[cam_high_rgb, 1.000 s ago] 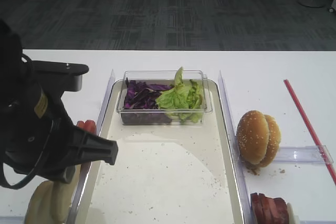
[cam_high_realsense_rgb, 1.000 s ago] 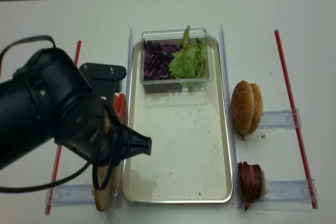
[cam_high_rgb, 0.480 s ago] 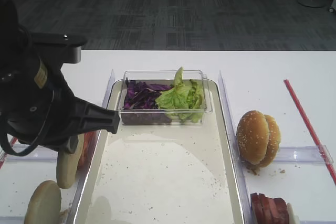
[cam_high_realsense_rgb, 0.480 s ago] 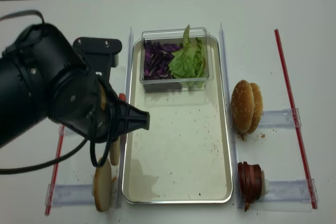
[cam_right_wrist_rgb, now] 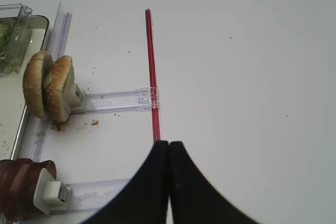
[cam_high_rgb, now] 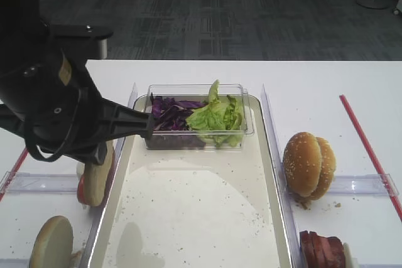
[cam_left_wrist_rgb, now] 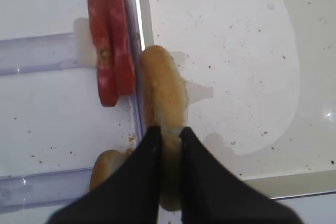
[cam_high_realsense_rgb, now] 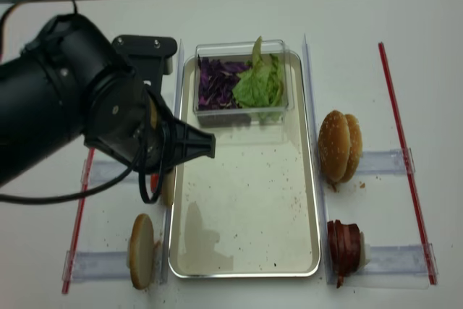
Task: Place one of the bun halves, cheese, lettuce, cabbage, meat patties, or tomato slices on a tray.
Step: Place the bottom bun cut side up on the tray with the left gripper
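My left gripper [cam_left_wrist_rgb: 168, 132] is shut on a bun half [cam_left_wrist_rgb: 163, 93], which hangs on edge over the left rim of the tray [cam_left_wrist_rgb: 236, 77]. Seen from above, that bun half [cam_high_realsense_rgb: 168, 189] shows just under the left arm at the tray's [cam_high_realsense_rgb: 246, 208] rim. Another bun half [cam_high_realsense_rgb: 142, 260] stands in a holder near the front left. Tomato slices [cam_left_wrist_rgb: 110, 66] stand beside the held bun. Lettuce [cam_high_rgb: 217, 117] and cabbage [cam_high_rgb: 166, 112] fill a clear tub at the tray's far end. Meat patties [cam_high_realsense_rgb: 343, 247] sit front right. Cheese is out of view. My right gripper [cam_right_wrist_rgb: 168, 144] is shut and holds nothing.
Two sesame-seeded buns [cam_high_rgb: 309, 164] stand on edge in a clear holder right of the tray. A red strip [cam_right_wrist_rgb: 151, 72] runs along the table ahead of the right gripper. Clear plastic rails [cam_high_rgb: 271, 130] line both long sides of the tray.
The left arm has lifted the bun half out of the front-left holder and carried it away from the front edge, toward the tray's left rim. The right arm is still.
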